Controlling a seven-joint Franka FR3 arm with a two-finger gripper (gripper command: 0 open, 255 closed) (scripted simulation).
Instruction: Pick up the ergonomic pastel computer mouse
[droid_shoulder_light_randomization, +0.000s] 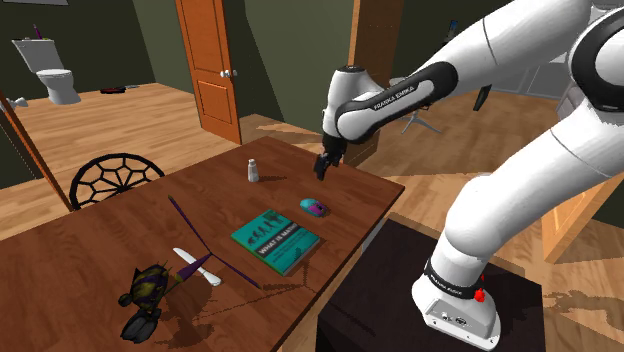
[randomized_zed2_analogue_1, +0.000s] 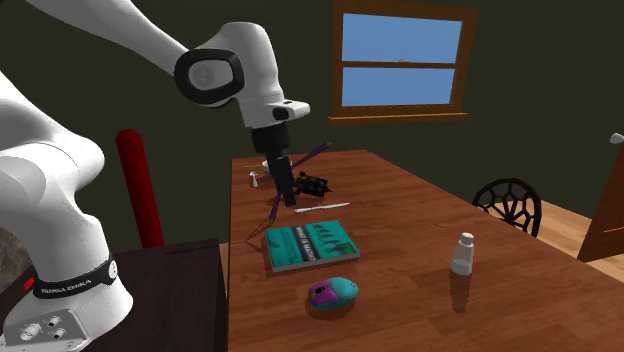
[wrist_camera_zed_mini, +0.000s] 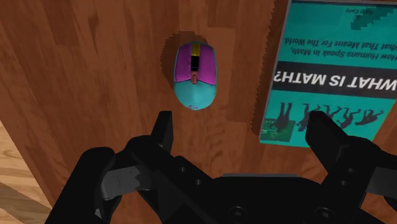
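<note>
A brown wooden tabletop (droid_shoulder_light_randomization: 100, 240) is being shown in a room with dark green walls, an orange door (droid_shoulder_light_randomization: 210, 60) and, in the second exterior view, a window (randomized_zed2_analogue_1: 402, 60) with blue sky behind it. The computer mouse (droid_shoulder_light_randomization: 314, 207) (teal, with a magenta front and a dark strip down the middle) is lying flat on the tabletop. It is just beside a teal book (droid_shoulder_light_randomization: 276, 241), up and to the right of it in the shoulder view. The two are close but are not touching. The book's cover is being read as "WHAT IS MATH?" in the wrist view. A small white bottle (droid_shoulder_light_randomization: 253, 171) is standing upright farther along the tabletop. The hand (droid_shoulder_light_randomization: 323, 168) is being held in the air above the tabletop, pointing down, clear of the mouse. Its fingers (wrist_camera_zed_mini: 164, 130) are being held wide apart with nothing clasped between them. In the wrist view the mouse is lying beyond the fingertips, untouched.
</note>
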